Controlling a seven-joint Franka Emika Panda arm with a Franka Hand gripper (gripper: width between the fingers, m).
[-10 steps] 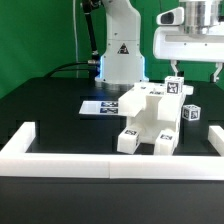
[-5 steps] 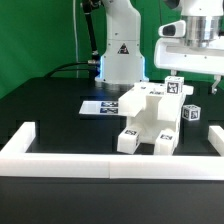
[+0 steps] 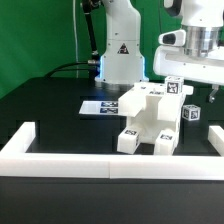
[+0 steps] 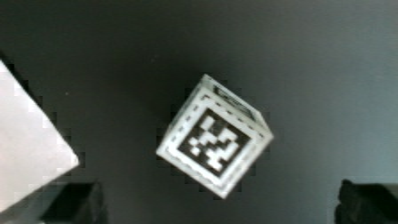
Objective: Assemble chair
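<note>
The chair (image 3: 148, 118), a blocky matte-white assembly with black-and-white tags, stands in the middle of the black table. A small loose white tagged cube (image 3: 190, 113) lies just off the chair toward the exterior view's right. My gripper (image 3: 192, 92) hangs open directly above that cube, not touching it. In the wrist view the cube's tagged face (image 4: 217, 135) lies between and ahead of my two dark fingertips (image 4: 71, 202), with the gripper (image 4: 217, 205) empty. A white edge of the chair (image 4: 27, 125) shows at one side.
The marker board (image 3: 100, 105) lies flat behind the chair, in front of the robot's base (image 3: 120, 55). A low white border wall (image 3: 100, 160) runs along the table's front and up both sides. A green backdrop stands behind.
The gripper has come down from the top of the exterior view toward the small tagged cube, staying open. The chair and the cube have not moved.
</note>
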